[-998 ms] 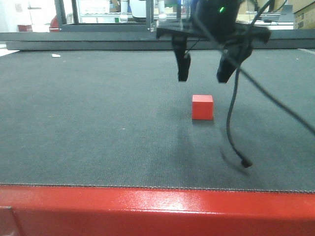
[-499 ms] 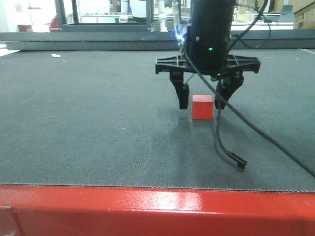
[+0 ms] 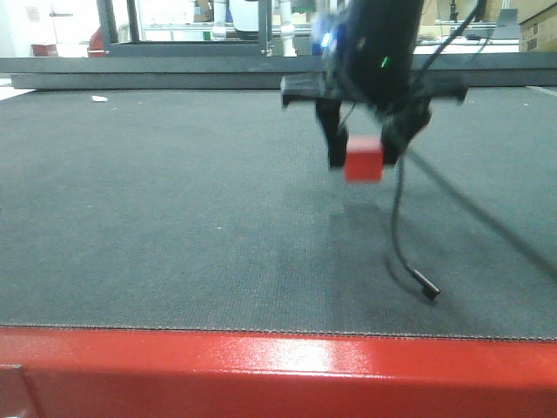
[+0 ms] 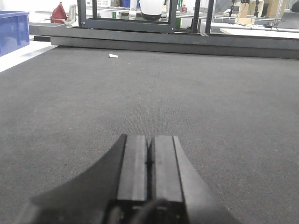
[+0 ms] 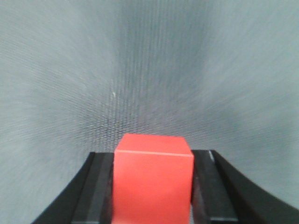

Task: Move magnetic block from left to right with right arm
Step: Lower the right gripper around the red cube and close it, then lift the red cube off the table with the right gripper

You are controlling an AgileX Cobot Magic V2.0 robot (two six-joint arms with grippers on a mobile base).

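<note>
The magnetic block [image 3: 364, 159], a small bright-red cube, hangs above the dark mat, clamped between the black fingers of my right gripper [image 3: 362, 155]. In the right wrist view the block [image 5: 153, 179] fills the gap between both pads, and my right gripper [image 5: 153, 186] is shut on it. The mat below looks blurred. My left gripper [image 4: 150, 158] lies low over the mat, its two pads pressed together with nothing between them.
A loose black cable [image 3: 409, 252] dangles from the right arm down to the mat. The red table edge [image 3: 278, 370] runs along the front. A metal frame [image 3: 183, 39] stands behind the mat, and a small white scrap [image 3: 99, 98] lies at far left.
My right gripper came down around the block, closed on it, and has lifted it off the mat. The left gripper shows no earlier frame.
</note>
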